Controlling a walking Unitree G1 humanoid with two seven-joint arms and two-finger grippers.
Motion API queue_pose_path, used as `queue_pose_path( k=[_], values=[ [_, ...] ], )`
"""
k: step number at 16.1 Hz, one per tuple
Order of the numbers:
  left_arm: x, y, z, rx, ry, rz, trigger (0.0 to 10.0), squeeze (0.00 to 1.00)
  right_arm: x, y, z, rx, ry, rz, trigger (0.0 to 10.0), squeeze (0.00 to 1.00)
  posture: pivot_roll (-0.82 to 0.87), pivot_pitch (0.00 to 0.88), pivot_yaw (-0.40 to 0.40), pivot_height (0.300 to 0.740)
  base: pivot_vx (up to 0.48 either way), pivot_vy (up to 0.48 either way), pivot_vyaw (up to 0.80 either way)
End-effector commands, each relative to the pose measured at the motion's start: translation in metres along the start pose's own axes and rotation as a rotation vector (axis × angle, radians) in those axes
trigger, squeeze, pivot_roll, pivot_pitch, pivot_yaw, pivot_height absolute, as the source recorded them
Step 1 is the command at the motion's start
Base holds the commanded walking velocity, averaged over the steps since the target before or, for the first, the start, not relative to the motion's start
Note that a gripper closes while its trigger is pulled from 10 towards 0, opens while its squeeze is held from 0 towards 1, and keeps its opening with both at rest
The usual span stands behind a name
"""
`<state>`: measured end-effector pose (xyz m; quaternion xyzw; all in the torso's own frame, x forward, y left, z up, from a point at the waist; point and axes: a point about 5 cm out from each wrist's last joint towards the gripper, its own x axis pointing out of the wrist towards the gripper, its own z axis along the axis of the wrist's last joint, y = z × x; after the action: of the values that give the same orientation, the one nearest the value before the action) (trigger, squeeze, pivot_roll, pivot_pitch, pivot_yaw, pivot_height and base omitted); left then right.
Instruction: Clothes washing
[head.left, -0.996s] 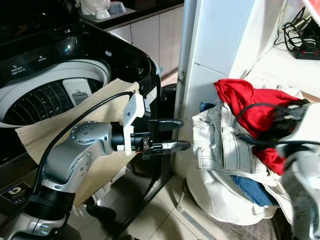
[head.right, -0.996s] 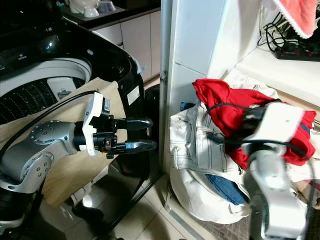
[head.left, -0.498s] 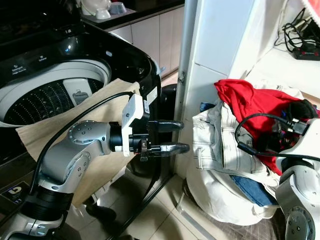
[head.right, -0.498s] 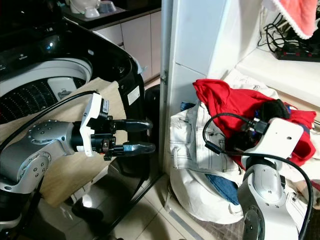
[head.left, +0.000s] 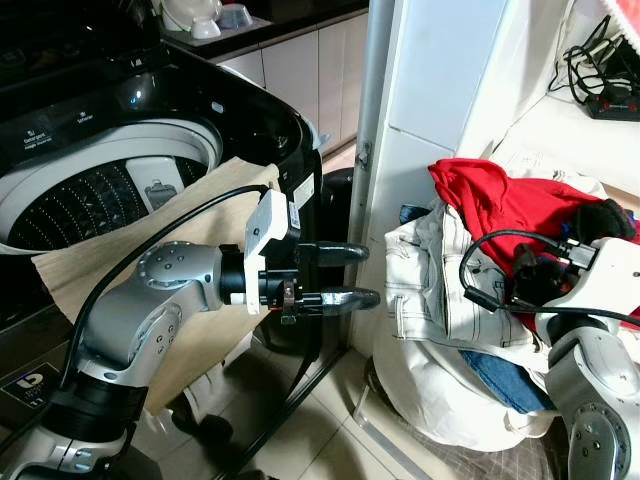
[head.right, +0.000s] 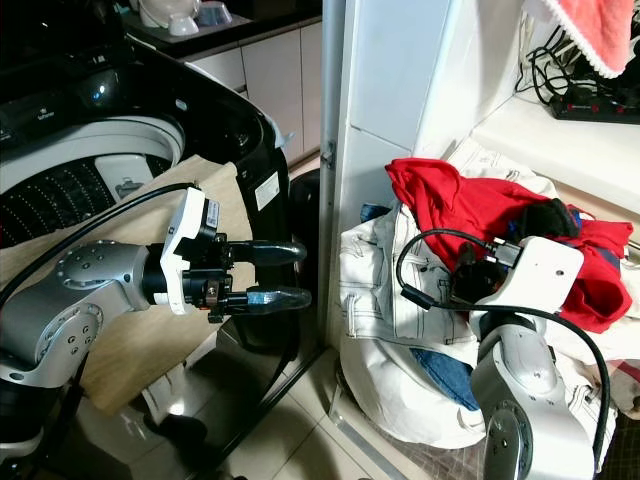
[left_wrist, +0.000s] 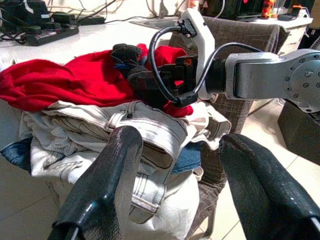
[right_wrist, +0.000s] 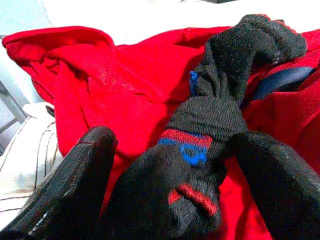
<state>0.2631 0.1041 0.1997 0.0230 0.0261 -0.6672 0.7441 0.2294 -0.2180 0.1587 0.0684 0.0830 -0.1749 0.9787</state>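
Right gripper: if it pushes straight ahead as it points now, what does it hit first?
The black sock lying on the red garment. It already sits between the right gripper's open fingers, though contact is unclear.

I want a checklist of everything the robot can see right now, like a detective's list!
Surface: tiled floor.
Job's things: open washing machine; laundry pile with red garment, white jeans, black sock.
Clutter: tan cloth over the washer's edge.
Grippers: left gripper open, empty, beside the washer; right gripper open around the sock.
Cables: black leads on both arms; power strip on shelf.
Surroundings: white cabinets, kitchen counter.
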Motion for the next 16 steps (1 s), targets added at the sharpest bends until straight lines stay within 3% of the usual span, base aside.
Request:
queue_pose_path(
  k=[1,7,8,9,10,16],
  values=[
    [-0.001,0.001,0.003,0.007,0.007,0.006,10.0,0.00,0.002,0.000,0.001,0.007,0.006,0.002,10.0,0.00,-0.11,0.000,0.026,0.740,0.000,0.000,0.00],
    [0.002,-0.001,0.003,0.001,0.005,-0.017,10.0,0.00,0.011,-0.012,0.000,-0.009,0.053,-0.067,10.0,0.00,-0.11,0.000,0.030,0.740,0.000,0.000,0.00],
    [0.002,-0.001,0.003,0.000,0.006,-0.020,10.0,0.00,0.012,-0.012,-0.001,-0.006,0.064,-0.069,6.7,0.00,-0.11,0.000,0.030,0.740,0.000,0.000,0.00],
    [0.002,-0.002,0.002,-0.001,0.008,-0.024,10.0,0.00,0.014,-0.012,-0.003,-0.011,0.092,-0.062,0.9,0.00,-0.11,0.000,0.030,0.740,0.000,0.000,0.00],
    [0.002,-0.002,0.002,-0.001,0.008,-0.024,10.0,0.00,0.014,-0.012,-0.005,-0.010,0.107,-0.055,0.0,0.00,-0.11,0.000,0.029,0.740,0.000,0.000,0.00],
    [0.002,-0.002,0.001,-0.003,0.012,-0.021,10.0,0.00,0.016,-0.010,-0.008,0.013,0.144,-0.046,0.0,0.00,-0.11,0.000,0.027,0.740,0.000,0.000,0.00]
  ],
)
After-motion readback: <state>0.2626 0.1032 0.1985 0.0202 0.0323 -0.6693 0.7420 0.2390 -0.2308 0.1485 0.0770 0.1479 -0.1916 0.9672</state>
